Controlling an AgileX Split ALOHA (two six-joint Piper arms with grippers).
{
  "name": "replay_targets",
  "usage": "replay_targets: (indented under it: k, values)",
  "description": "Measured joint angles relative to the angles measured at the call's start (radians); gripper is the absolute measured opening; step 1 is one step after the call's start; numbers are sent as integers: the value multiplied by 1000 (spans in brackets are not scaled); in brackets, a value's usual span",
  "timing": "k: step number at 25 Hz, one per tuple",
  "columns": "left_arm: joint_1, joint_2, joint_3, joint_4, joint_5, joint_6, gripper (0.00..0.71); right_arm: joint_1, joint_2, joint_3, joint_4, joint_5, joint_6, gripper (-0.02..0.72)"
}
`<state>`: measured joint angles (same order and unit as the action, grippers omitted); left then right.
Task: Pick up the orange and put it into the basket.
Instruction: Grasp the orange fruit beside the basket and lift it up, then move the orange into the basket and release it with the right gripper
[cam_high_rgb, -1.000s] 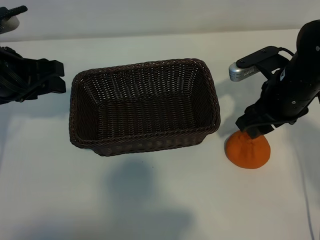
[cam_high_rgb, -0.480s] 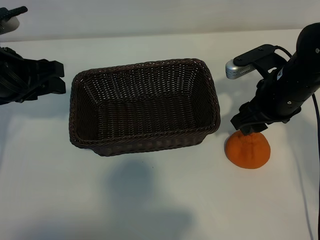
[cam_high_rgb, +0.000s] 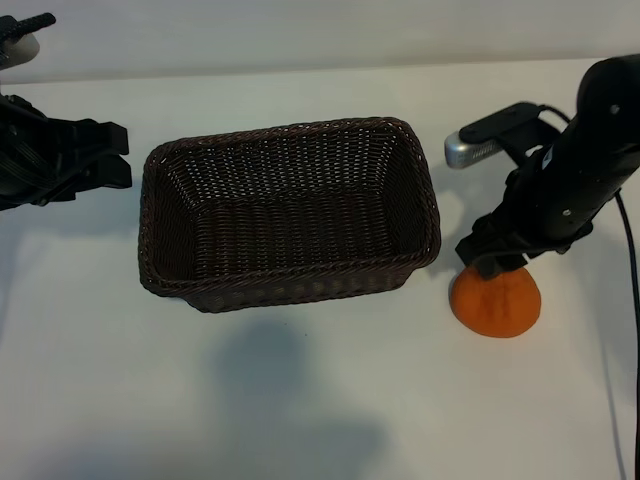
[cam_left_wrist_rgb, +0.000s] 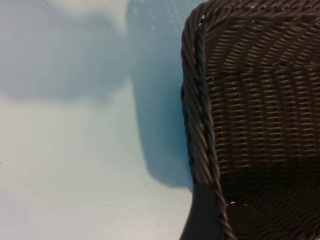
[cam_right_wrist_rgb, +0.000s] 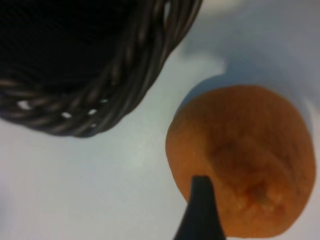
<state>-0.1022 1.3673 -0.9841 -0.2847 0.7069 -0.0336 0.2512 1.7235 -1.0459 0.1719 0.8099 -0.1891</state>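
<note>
The round, matte orange fruit (cam_high_rgb: 496, 303) with a ridged, dimpled top rests on the white table (cam_high_rgb: 300, 400), at roughly four o'clock from the basket's centre and just beside the basket's near right corner, apart from the wicker. The rectangular, dark brown woven wicker basket (cam_high_rgb: 290, 210) with a braided rim stands upright near the table's middle.

The right gripper (cam_high_rgb: 500, 262) hangs directly over the orange's far edge, at twelve o'clock of the fruit, pointing steeply down. Its jaws are spread and grip nothing. In the right wrist view one dark fingertip (cam_right_wrist_rgb: 201, 210) overlaps the orange (cam_right_wrist_rgb: 242, 160); whether it touches the skin cannot be told, since the view is blurred there. The basket's corner rim (cam_right_wrist_rgb: 125, 85) lies near the fruit in that view.

The left gripper (cam_high_rgb: 112, 152) is parked at nine o'clock of the basket, close to its left rim without touching; its jaws are spread and hold nothing. The left wrist view shows the basket's braided rim (cam_left_wrist_rgb: 200, 125) and the table (cam_left_wrist_rgb: 75, 175).
</note>
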Motion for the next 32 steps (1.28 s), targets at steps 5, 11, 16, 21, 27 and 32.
replay_targets:
  k: [5,11,16,21,27,32]
  values:
    - [0,0,0,0,1,0,591,0,31,0,0,-3,0,537]
    - [0,0,0,0,1,1,591,0,34,16,0,-35,-3,537]
    - [0,0,0,0,1,3,591,0,41,69,-1,-87,2,505]
    - [0,0,0,0,1,3,591,0,47,80,-22,-86,42,247]
    - [0,0,0,0,5,3,585,0,47,80,-22,-79,57,89]
    - [0,0,0,0,8,3,554,0,9,77,-32,-54,66,87]
